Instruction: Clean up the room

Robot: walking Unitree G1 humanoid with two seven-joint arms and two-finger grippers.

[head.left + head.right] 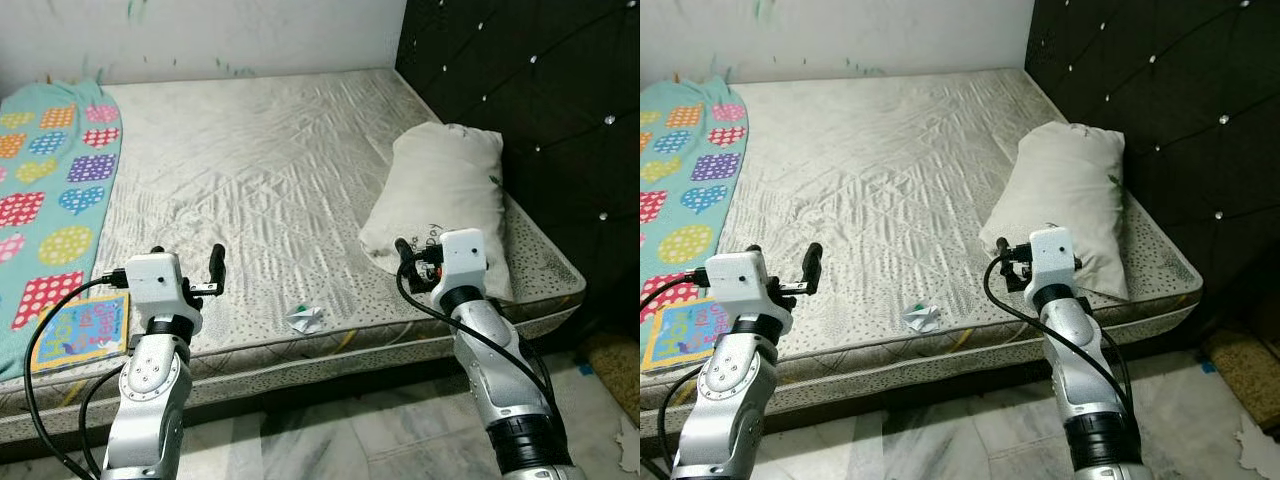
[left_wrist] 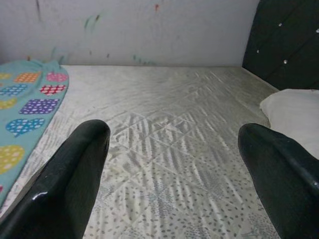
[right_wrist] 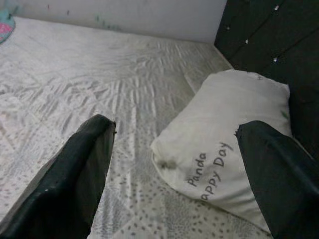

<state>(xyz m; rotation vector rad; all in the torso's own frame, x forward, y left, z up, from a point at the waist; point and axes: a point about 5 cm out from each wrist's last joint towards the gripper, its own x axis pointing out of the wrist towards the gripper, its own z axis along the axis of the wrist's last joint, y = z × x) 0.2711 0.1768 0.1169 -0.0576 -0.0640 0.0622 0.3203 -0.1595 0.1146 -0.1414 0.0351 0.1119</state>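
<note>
A bare quilted mattress (image 1: 250,150) lies before me. On it, near the front edge, sits a small crumpled piece of white paper (image 1: 304,318) with green marks. A white pillow (image 1: 440,190) printed "Panda Happy Day" leans at the right against the headboard. A colourful children's book (image 1: 82,330) rests at the front left corner. My left gripper (image 1: 188,260) hovers open over the front edge, left of the paper. My right gripper (image 3: 174,132) is open just in front of the pillow's near end, holding nothing.
A teal blanket (image 1: 50,190) with patterned shapes covers the mattress's left side. A black tufted headboard (image 1: 530,90) rises on the right. Marble floor (image 1: 350,430) runs along the bed front, with a brown mat (image 1: 615,375) at the far right.
</note>
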